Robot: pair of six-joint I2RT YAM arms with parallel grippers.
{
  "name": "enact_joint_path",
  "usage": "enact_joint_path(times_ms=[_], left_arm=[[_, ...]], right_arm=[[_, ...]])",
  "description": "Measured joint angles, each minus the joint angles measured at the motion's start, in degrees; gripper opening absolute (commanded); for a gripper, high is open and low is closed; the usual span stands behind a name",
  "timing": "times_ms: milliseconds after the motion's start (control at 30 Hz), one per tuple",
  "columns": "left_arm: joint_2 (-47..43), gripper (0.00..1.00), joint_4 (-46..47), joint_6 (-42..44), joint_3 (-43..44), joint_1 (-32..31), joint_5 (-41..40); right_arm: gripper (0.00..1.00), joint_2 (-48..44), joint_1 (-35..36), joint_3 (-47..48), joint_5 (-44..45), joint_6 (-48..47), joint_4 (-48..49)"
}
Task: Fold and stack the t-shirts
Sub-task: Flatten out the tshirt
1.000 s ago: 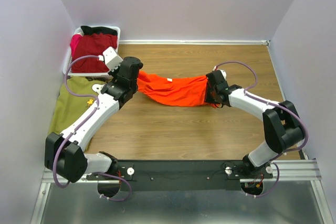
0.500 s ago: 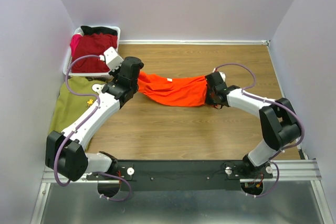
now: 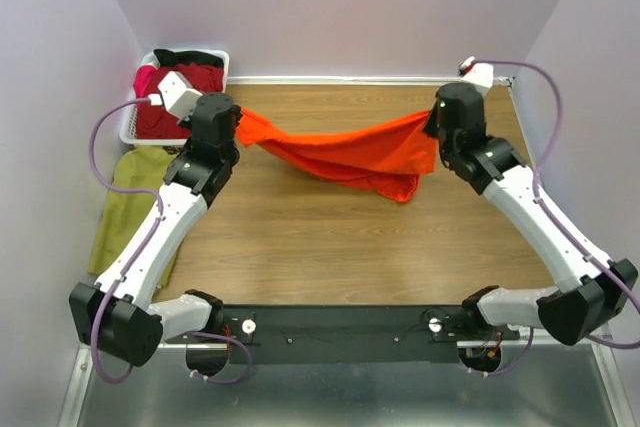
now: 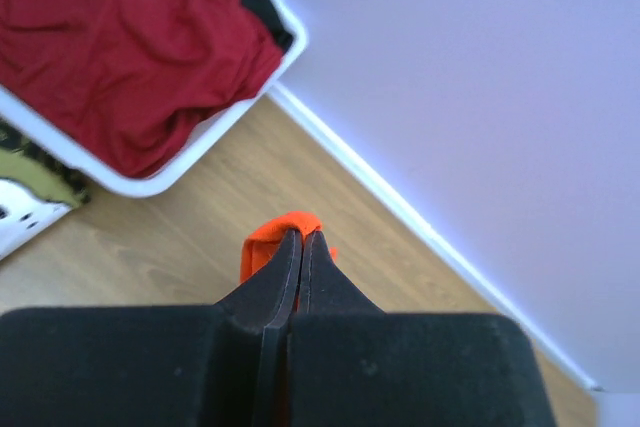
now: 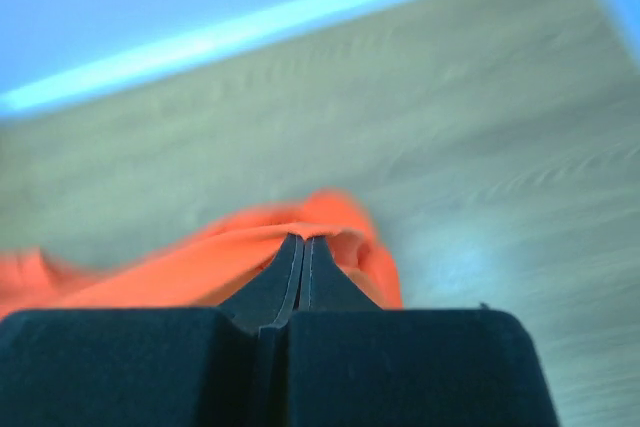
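Edges: the orange t-shirt [image 3: 340,155] is stretched between both arms over the far half of the wooden table [image 3: 330,247]. It sags in the middle and a fold droops lowest near its right end. Whether that fold touches the wood cannot be told.

The left gripper [image 4: 301,239] is clamped on the shirt's left end, just beside the white basket [image 3: 128,129]. The right gripper [image 5: 303,243] is clamped on the right end, near the far right corner.

Between the arms, the near half of the table is open wood.

Surface and room: pale walls close three sides. The basket, in the far left corner, holds a dark red t-shirt [image 3: 172,97]. An olive green t-shirt [image 3: 135,209] lies flat along the left wall.

Views: only the wrist cameras show the fingertips pressed together with orange cloth between them. The right wrist view is blurred.
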Motion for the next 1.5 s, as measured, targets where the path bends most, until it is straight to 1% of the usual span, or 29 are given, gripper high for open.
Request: enact_joint_path(times_ms=[33,200,333,500,700,833,967,1100,1233,1333,1400,1500], left_arm=[[-1.0,0.0,1.2,0.0,0.0,0.7,1.4],[-4.8,0.0,7.2,0.3,0.8,3.1,6.8],[-8.1,0.0,15.0,2.2,0.9,4.0,12.2],[-10.4,0.0,24.0,6.4,1.9,4.2,18.0],[-11.7,0.0,28.5,12.2,5.3,4.3,24.5],[-16.0,0.0,29.4,15.6,5.4,4.3,27.5],[-20.1,0.0,30.5,17.5,6.7,4.4,29.0],[-21.4,0.0,32.0,19.3,8.8,4.4,29.3],[-18.2,0.0,32.9,21.2,11.5,4.5,28.0],[-12.4,0.0,33.0,23.0,13.6,4.5,26.3],[-6.8,0.0,32.8,24.7,15.4,4.5,24.8],[0.6,0.0,31.6,26.4,17.1,4.6,23.7]], right_arm=[[0.01,-0.6,0.0,2.7,2.8,-1.3,-0.3],[0.01,-0.2,-0.1,12.3,9.6,-5.4,-1.1],[0.01,0.5,-0.1,18.7,12.1,-8.6,-1.3],[0.01,0.9,-0.2,25.6,12.5,-12.4,-0.9],[0.01,-2.0,-0.2,26.6,11.0,-14.7,-0.5],[0.01,-6.6,-0.2,24.3,9.3,-15.3,-0.2],[0.01,-10.2,-0.2,23.5,8.5,-15.3,0.2],[0.01,-9.7,-0.2,24.1,8.4,-16.0,1.4],[0.01,-4.5,-0.2,26.9,9.9,-18.1,3.5],[0.01,1.5,-0.3,28.6,12.3,-20.9,5.0],[0.01,5.1,-1.2,29.2,13.1,-22.4,5.6],[0.01,8.1,-3.3,29.3,13.1,-23.3,5.6]])
